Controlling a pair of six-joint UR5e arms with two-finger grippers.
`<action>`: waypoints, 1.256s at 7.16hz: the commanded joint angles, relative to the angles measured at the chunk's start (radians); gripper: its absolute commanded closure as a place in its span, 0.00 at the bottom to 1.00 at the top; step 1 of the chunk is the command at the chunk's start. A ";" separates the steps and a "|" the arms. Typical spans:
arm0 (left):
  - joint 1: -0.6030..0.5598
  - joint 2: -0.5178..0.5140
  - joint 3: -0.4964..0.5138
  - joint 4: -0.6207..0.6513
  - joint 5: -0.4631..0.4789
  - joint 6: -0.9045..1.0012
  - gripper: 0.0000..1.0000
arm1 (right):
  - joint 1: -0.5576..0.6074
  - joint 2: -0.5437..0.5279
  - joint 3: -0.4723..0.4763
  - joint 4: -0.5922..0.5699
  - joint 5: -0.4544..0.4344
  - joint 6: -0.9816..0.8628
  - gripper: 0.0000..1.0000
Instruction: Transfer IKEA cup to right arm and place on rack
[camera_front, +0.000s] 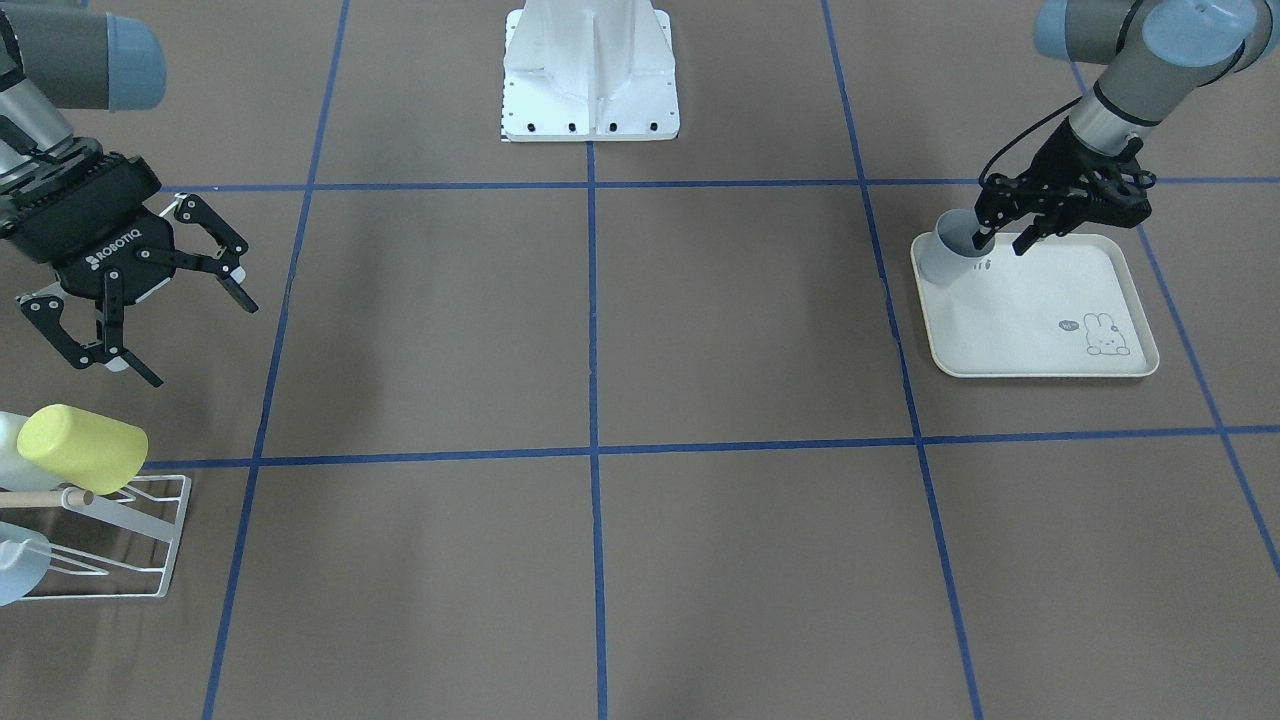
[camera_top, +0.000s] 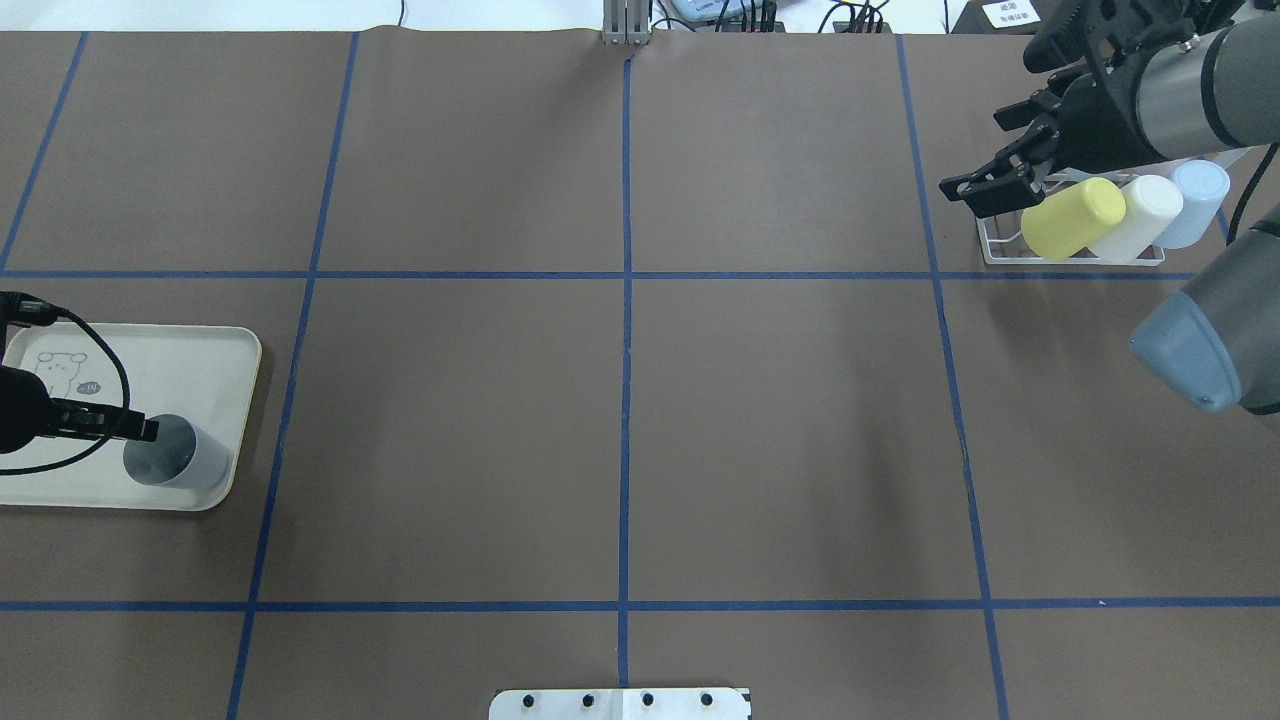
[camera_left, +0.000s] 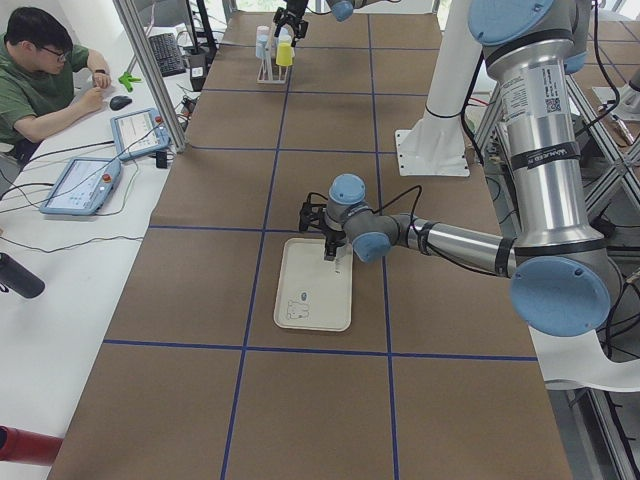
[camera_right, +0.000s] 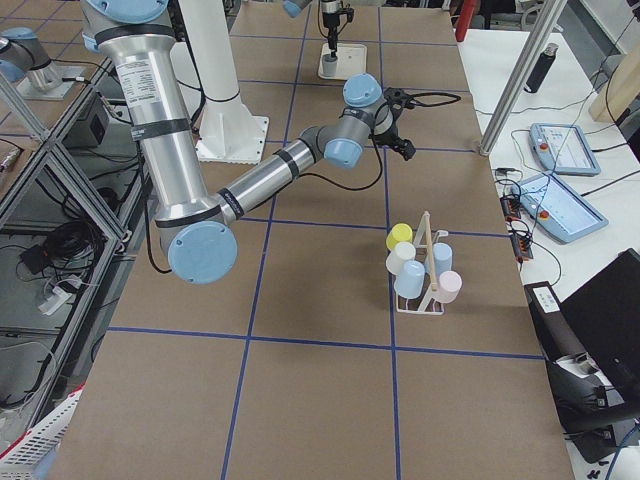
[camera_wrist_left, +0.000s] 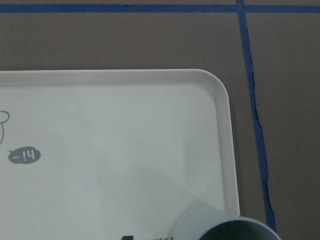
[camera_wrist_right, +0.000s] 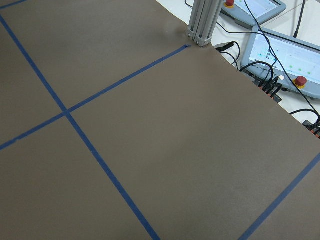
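The grey-blue cup (camera_front: 945, 260) stands mouth up on the cream tray (camera_front: 1050, 300), in the corner across from the tray's little rabbit drawing (camera_front: 1102, 335). The left gripper (camera_front: 1000, 240) reaches down over that same corner. Its two fingers are spread apart, not squeezing. One finger dips into the cup's mouth and the other hangs outside the cup, over the tray. The tray lies at one end of the brown worktop (camera_front: 600, 320). The white wire rack (camera_front: 150, 545) sits far from the tray, at the other end. It already holds a yellow cup (camera_front: 82, 448), a white cup (camera_top: 1140, 215) and a pale blue cup (camera_top: 1195, 200). The right gripper (camera_front: 190, 335) hangs in the air far from the tray too. Its fingers are wide apart and hold nothing.
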 joint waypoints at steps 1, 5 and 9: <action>0.021 0.000 -0.003 0.000 0.000 0.003 0.48 | -0.004 0.001 -0.002 0.003 -0.001 -0.001 0.00; 0.021 0.015 -0.011 0.000 0.015 0.007 1.00 | -0.006 -0.003 -0.002 0.006 -0.001 -0.001 0.00; -0.101 0.012 -0.051 0.008 -0.038 0.012 1.00 | -0.013 -0.003 0.001 0.012 0.002 0.003 0.00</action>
